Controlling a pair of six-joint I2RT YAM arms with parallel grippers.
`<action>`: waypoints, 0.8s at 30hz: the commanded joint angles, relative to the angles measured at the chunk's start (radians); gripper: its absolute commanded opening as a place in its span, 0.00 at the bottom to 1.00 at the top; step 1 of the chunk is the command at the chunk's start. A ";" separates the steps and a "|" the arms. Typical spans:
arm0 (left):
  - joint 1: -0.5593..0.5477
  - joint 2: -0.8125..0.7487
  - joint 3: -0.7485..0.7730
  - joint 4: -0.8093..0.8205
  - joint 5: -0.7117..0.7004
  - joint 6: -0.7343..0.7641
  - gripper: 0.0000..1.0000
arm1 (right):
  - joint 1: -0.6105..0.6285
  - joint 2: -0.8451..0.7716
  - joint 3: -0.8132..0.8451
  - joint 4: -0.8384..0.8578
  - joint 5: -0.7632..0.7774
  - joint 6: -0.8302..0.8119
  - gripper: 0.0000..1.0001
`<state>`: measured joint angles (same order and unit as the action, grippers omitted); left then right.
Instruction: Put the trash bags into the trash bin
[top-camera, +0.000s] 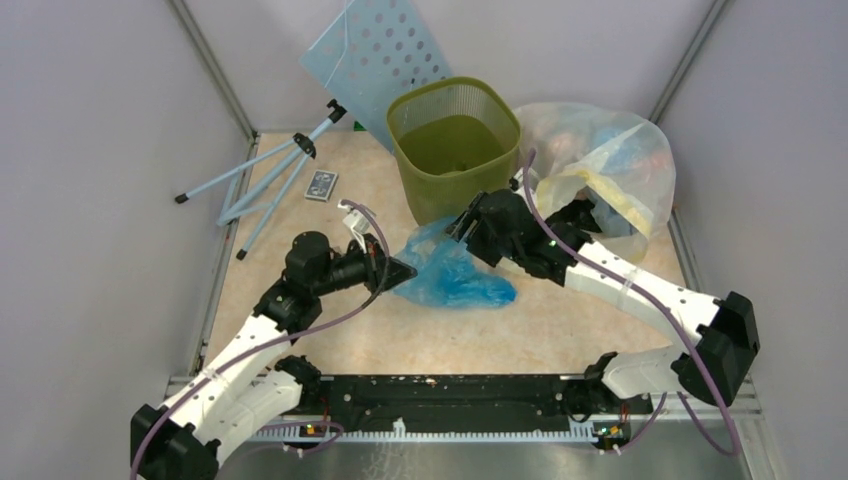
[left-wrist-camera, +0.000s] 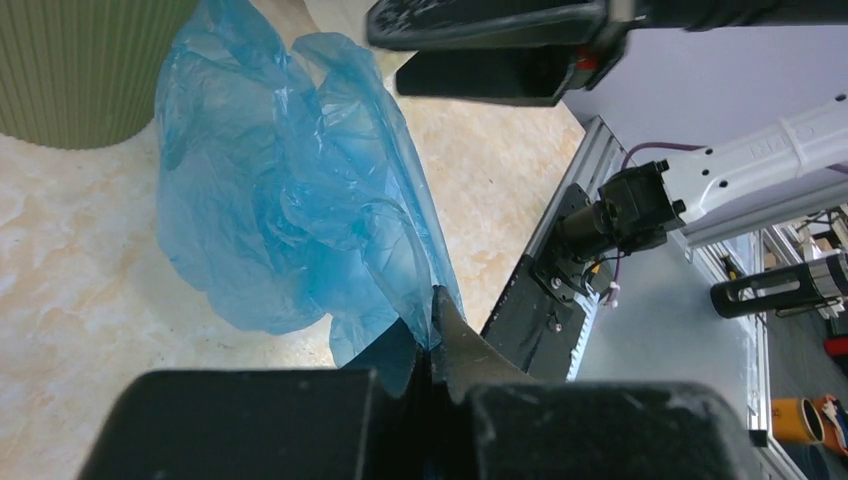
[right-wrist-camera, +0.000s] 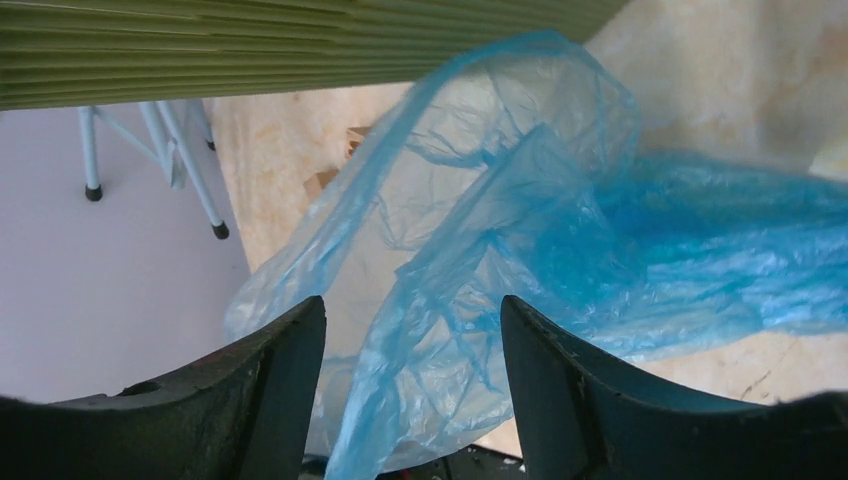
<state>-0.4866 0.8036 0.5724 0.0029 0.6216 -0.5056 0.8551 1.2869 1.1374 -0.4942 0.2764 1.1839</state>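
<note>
Crumpled blue bag (top-camera: 455, 275) on surface (top-camera: 560, 320), just in front of upright green bin (top-camera: 440, 195), outside it. Pinched at its left edge in left gripper (top-camera: 400, 272), jaws closed flat on the film. Same pinch close up in left wrist view: left gripper (left-wrist-camera: 432, 345), bag (left-wrist-camera: 290, 200) billowing away toward bin (left-wrist-camera: 80, 70). Right gripper (top-camera: 462, 225) at bag's far top edge, beside bin wall, jaws apart. In right wrist view, right gripper (right-wrist-camera: 410, 330) straddling a raised fold of bag (right-wrist-camera: 520, 220), film between the jaws but not squeezed, bin (right-wrist-camera: 300, 50) just above. Elsewhere: stuffed clear bag (top-camera: 600, 160) right of bin, perforated panel (top-camera: 380, 50) behind, tripod (top-camera: 270, 175) and small card (top-camera: 321, 185) to the left.
</note>
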 joint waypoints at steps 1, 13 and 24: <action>-0.006 -0.027 -0.022 0.074 0.044 0.012 0.00 | -0.001 0.036 -0.043 0.028 -0.064 0.207 0.64; -0.008 -0.043 0.066 -0.173 -0.092 0.090 0.26 | -0.002 -0.034 -0.141 0.102 0.010 0.096 0.00; -0.008 0.036 0.394 -0.528 -0.401 0.238 0.85 | -0.001 -0.321 -0.362 0.207 -0.200 -0.228 0.00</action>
<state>-0.4927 0.7864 0.8520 -0.4355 0.2699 -0.3653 0.8547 1.0554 0.8120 -0.3534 0.1738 1.1007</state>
